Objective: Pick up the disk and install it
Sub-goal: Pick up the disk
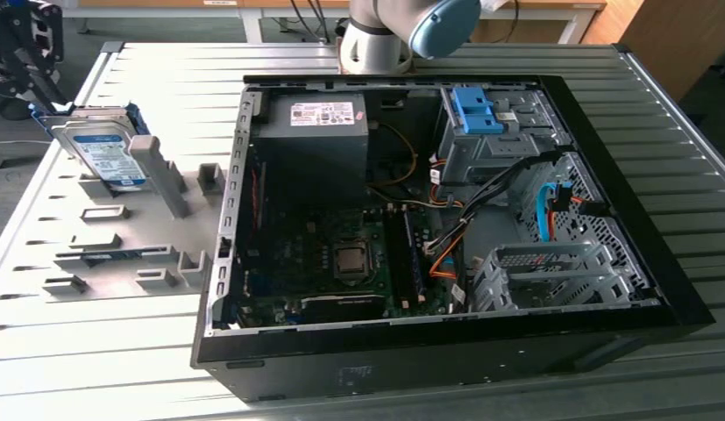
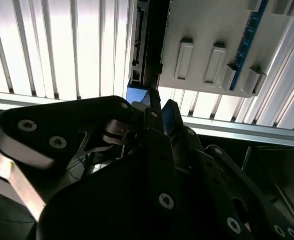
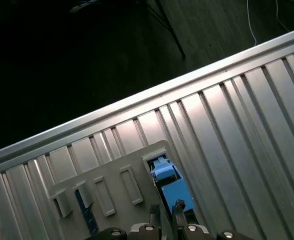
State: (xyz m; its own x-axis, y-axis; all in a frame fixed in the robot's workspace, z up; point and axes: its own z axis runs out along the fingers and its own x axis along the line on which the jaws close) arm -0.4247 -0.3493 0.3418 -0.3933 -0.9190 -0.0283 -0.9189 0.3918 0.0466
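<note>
In the exterior view, the disk [image 1: 105, 153] stands on edge in the grey rack [image 1: 166, 182] on the far side at the exterior view's left. It is well apart from the open computer case [image 1: 456, 360], which holds a board, cables and cages.

In the second wrist view, your gripper [image 2: 161, 111] sits at the disk's blue rail [image 2: 135, 94]; you cannot tell whether it grips.

In the first wrist view, that rail stands out of the rack's slot. Expect the disk to be stiff, dense and shock-sensitive, so grip it across the flat faces.

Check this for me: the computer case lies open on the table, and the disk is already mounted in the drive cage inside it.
Wrong in one respect. The computer case does lie open on the table, but the disk is not inside it: the exterior view shows it standing on edge in the grey holder beside the case, at the exterior view's left.
</note>
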